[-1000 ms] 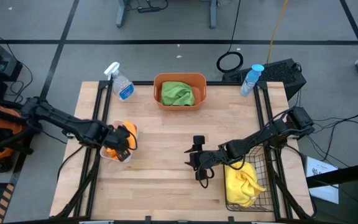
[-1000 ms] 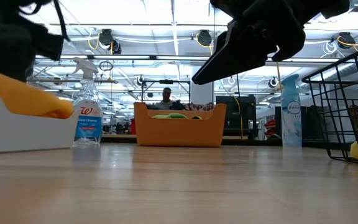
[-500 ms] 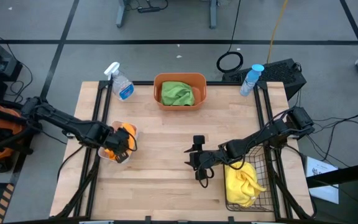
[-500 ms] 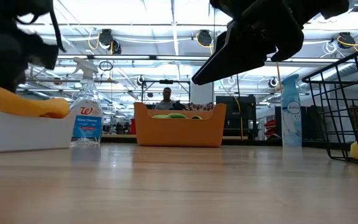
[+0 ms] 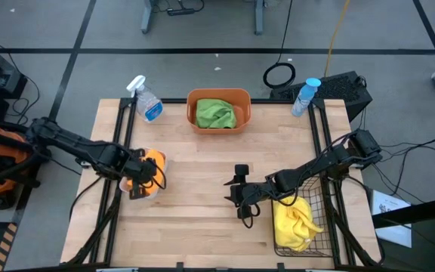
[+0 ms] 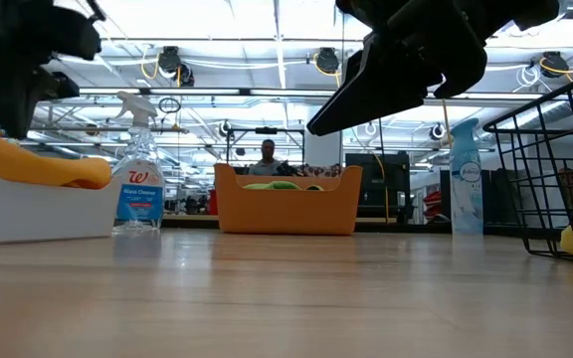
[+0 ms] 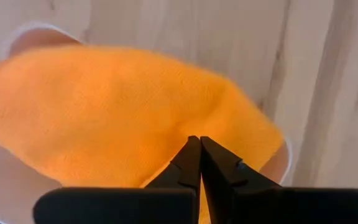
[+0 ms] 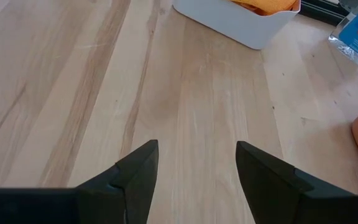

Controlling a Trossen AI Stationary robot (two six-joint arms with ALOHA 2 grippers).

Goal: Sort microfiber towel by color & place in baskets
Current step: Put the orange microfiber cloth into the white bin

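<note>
An orange towel (image 7: 104,112) lies heaped in the white bin (image 6: 28,214) at the table's left. My left gripper (image 7: 199,142) hangs shut just above it, pointing down, with nothing between its fingers; in the low view it stands clear of the towel (image 6: 38,164). My right gripper (image 8: 194,165) stays open above the bare middle of the table (image 5: 236,202), pointing toward the white bin. A green towel (image 5: 215,113) lies in the orange tub (image 5: 217,92) at the far edge. A yellow towel (image 5: 293,219) lies in the black wire basket (image 5: 325,198) at the right.
A clear spray bottle (image 5: 146,102) stands at the far left corner. A blue one (image 5: 305,96) stands at the far right. Bare wood stretches between the three baskets. A person shows in the room behind the orange tub (image 6: 267,154).
My left gripper has risen above the white bin and rolled about its own axis. The orange towel stays in the bin, and its top now lies a little lower than before. My right arm has kept still.
</note>
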